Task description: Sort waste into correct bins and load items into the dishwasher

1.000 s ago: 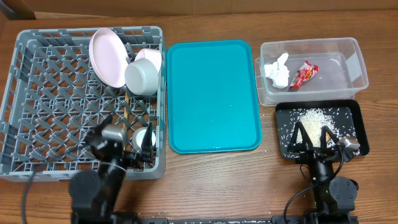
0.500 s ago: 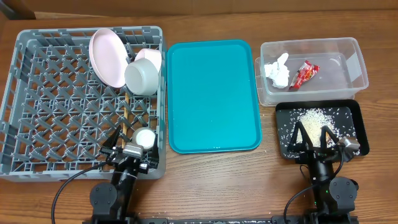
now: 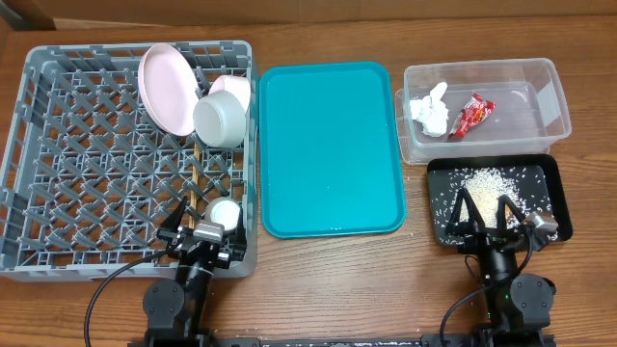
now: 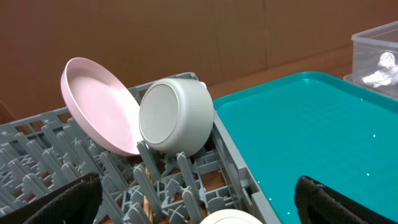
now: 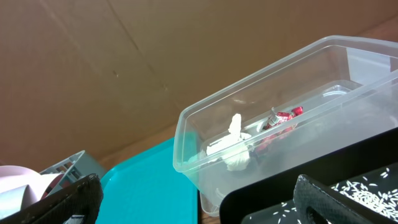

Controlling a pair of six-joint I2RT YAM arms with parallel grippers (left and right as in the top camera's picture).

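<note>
Pincer report. Left gripper (image 3: pixel 207 217): gaping at full spread at seven o'clock on the table, pinching nothing, straddling a small white cup (image 3: pixel 225 212) at the five o'clock corner of a large square grey plastic dish rack (image 3: pixel 29 116), and in the wrist view standing clear of the cup's rim on both fingers (image 4: pixel 53 199).

Leaning on edge at the rack's one o'clock: a large pale pink plate (image 3: pixel 166 89), a pale round bowl (image 3: pixel 220 120) tipping against it, and a smaller pink plate (image 3: pixel 234 85) peeking out behind the bowl. Lying on the lattice between bowl and cup: thin wooden chopsticks (image 3: pixel 194 173).

Right gripper (image 3: pixel 482 207): likewise standing wide apart at five o'clock, gripping nothing, hanging over a shallow black rectangular tray (image 3: pixel 551 178) carrying loose white rice grains (image 3: pixel 487 181).

Sitting at two o'clock, just beyond the black tray: a clear plastic rectangular tub (image 3: pixel 557 96) containing a crumpled white tissue (image 3: pixel 430 111) and a red shiny snack wrapper (image 3: pixel 470 116). Lying between rack and tub: a teal serving tray (image 3: pixel 328 145).
</note>
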